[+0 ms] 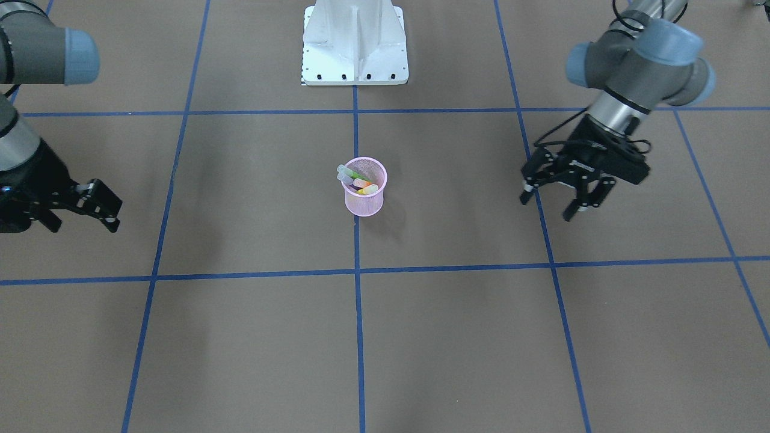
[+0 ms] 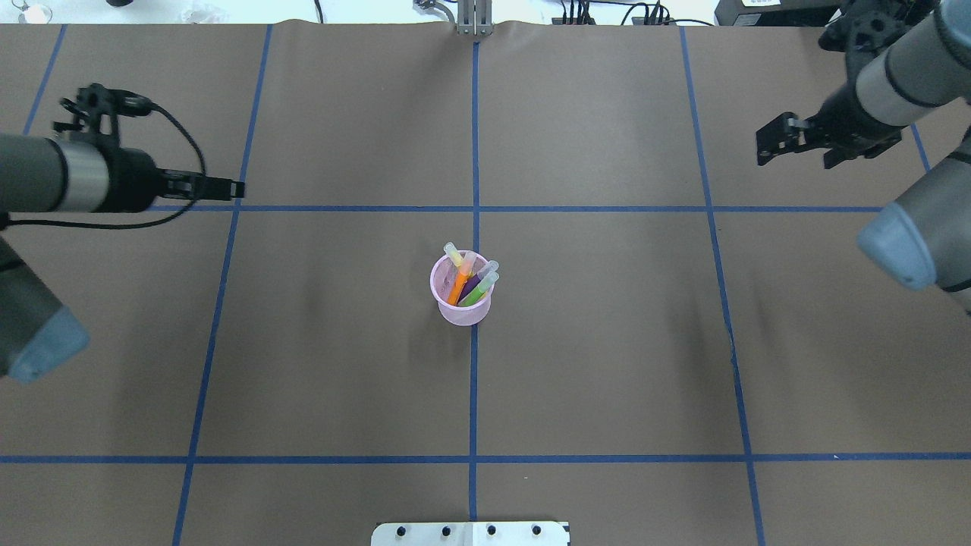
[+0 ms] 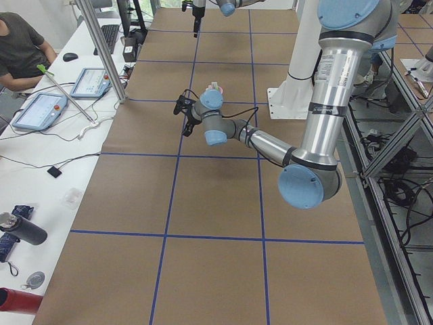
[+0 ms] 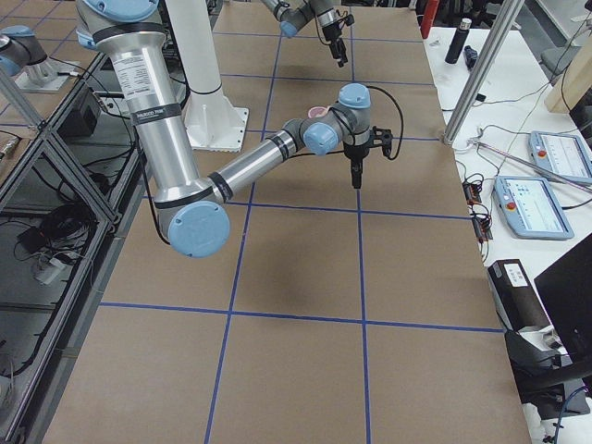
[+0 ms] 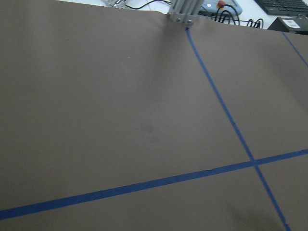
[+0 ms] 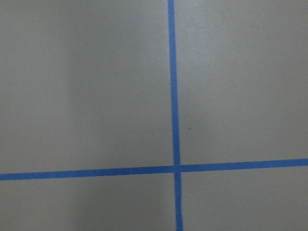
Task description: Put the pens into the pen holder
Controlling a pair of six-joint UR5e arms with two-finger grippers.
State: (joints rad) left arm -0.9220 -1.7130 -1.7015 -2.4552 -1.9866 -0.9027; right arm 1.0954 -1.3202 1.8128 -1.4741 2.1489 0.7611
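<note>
The pink mesh pen holder stands upright at the table's centre, on a blue tape line; it also shows in the overhead view. Inside it stand an orange pen, a purple pen, a green pen and a yellowish one, their pale caps above the rim. My left gripper is open and empty, hovering far to the holder's side; it is seen edge-on in the overhead view. My right gripper is open and empty, far off on the other side.
The table is covered in brown paper with a grid of blue tape. The robot's white base stands behind the holder. The right wrist view shows only paper and tape lines; the left one also shows things at the far edge. Operators' desks with tablets lie beyond the far edge.
</note>
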